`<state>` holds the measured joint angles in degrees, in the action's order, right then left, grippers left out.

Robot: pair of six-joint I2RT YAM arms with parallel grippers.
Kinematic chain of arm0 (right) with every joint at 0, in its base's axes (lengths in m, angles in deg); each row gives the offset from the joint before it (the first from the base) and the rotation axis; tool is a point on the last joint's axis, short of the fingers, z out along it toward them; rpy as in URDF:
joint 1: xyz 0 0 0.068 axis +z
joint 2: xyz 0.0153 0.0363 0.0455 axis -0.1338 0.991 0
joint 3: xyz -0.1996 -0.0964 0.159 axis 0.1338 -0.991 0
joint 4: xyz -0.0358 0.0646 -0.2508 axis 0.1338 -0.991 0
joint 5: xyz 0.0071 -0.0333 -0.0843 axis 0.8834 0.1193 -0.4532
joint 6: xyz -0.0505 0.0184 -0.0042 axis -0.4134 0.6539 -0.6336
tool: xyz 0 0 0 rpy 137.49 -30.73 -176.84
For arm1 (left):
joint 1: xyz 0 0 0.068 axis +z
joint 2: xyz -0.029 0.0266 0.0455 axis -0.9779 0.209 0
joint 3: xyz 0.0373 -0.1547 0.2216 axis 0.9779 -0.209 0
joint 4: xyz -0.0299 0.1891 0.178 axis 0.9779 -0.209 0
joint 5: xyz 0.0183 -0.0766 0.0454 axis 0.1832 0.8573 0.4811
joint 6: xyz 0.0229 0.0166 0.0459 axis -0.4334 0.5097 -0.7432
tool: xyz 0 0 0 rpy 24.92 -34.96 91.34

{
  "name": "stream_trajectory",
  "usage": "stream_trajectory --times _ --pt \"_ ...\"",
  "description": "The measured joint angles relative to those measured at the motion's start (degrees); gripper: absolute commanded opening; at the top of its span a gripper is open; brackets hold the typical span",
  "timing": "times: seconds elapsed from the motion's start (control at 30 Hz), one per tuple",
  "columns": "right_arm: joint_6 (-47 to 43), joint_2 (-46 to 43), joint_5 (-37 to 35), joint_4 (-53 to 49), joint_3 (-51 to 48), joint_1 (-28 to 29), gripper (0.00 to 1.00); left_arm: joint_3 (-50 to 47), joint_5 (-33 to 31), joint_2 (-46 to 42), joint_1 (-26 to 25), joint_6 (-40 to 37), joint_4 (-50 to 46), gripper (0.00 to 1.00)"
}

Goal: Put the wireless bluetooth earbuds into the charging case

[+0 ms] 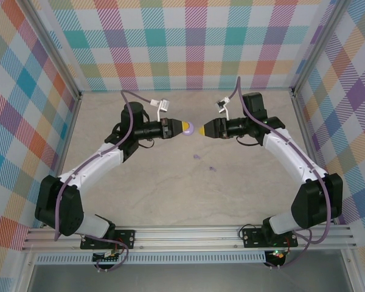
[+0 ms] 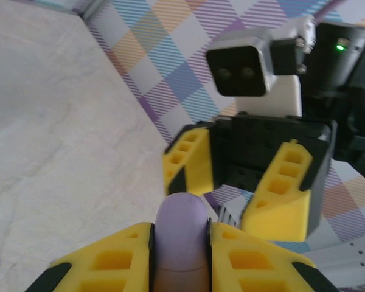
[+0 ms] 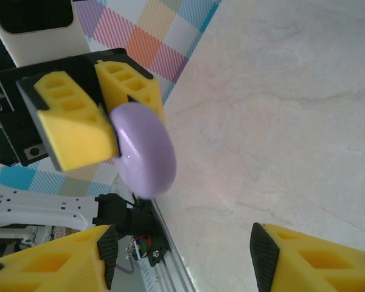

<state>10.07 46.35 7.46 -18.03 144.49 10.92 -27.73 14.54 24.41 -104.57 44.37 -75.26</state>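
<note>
Left gripper (image 1: 184,128): I've got it clamped hard on the lilac charging case (image 3: 143,149). The yellow fingers (image 3: 73,131) press on its two flat faces.

Charging case: a smooth round disc, held up in the air over the middle of the table (image 1: 170,201). Most of it sticks out past the left fingertips toward the right arm.

Case contents: I can't tell from here. Both wrist views give me only the outer shell, and it looks closed.

Right gripper (image 2: 231,194): the jaws stand well apart with nothing between them. It faces the left gripper nose to nose.

Gap between case and right gripper: the top view has them just beside each other. My right wrist view shows the case ahead of the open fingers and apart from them.

Lilac earbuds (image 1: 196,157): lying loose on the pale marbled table, outside the case, on the near side of the two grippers. A second earbud (image 1: 211,168) lies near the first but apart from it, a little further toward the right arm's side.

Earbud pose: too small in the top view for me to say how either one lies.

Surroundings: checked walls (image 1: 188,42) in pastel colours stand around the table.
</note>
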Motion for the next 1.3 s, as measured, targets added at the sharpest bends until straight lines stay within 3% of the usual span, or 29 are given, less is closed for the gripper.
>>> stream_trajectory --times 0.57,0.97,1.17,1.3 --pt "-1.0 -1.5 5.5 -0.1 0.0 2.6 0.55 1.5 0.9 -1.1 -3.7 -2.6 -1.6 0.22" --pt "-0.7 -1.4 6.5 1.4 0.0 3.7 0.32 1.7 0.8 -1.6 -4.4 -2.8 -1.8 0.23" --pt "-0.9 -1.6 6.6 1.5 0.0 3.7 0.29 1.7 0.7 -2.2 -4.4 -3.7 -2.2 0.23" --pt "-1.3 -2.0 6.4 1.3 0.1 3.8 0.25 2.0 0.8 -2.3 -4.4 -4.4 -2.8 0.4"
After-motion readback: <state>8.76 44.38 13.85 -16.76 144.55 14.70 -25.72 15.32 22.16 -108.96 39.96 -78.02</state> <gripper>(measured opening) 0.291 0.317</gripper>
